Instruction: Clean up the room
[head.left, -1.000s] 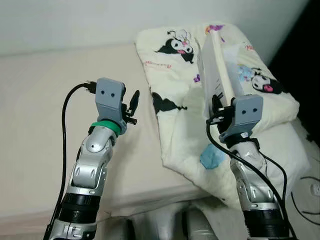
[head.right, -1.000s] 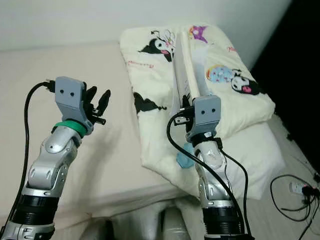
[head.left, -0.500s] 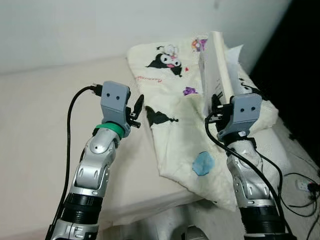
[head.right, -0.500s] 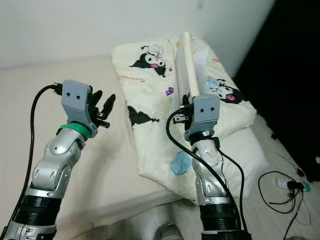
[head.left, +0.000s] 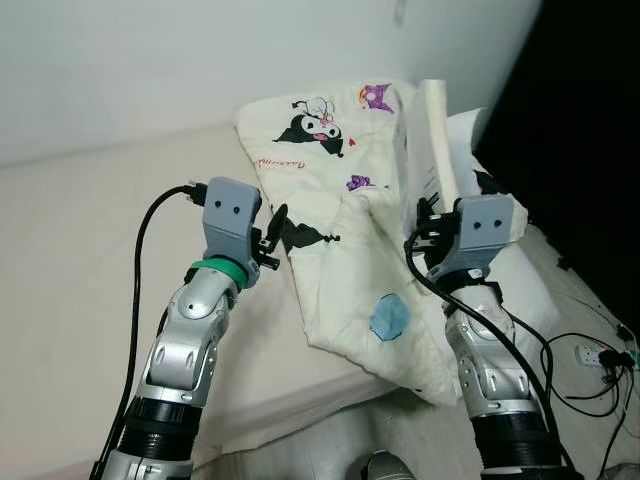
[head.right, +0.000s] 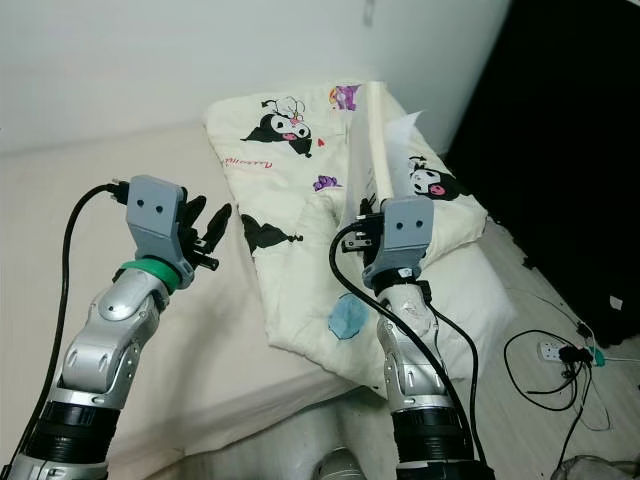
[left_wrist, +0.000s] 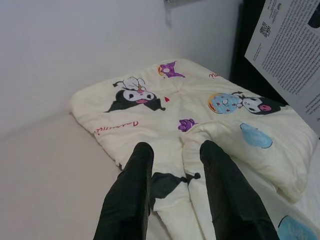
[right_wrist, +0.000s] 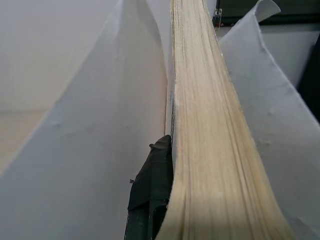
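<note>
The view has swung right, bringing floor cables (head.left: 600, 365) into sight. The right gripper (head.right: 375, 222) still clamps the book (head.left: 432, 150) upright above the quilt (head.left: 340, 190); the left gripper (head.left: 272, 225) hovers, fingers apart. The book probably travels off the bed (head.left: 80, 250) next.

A plain white wall (head.left: 150, 70) runs from nine to twelve o'clock behind a beige bed (head.left: 70, 260). At three o'clock, darkness; at four, pale floor (head.right: 530, 400) with cables (head.right: 545, 375).
</note>
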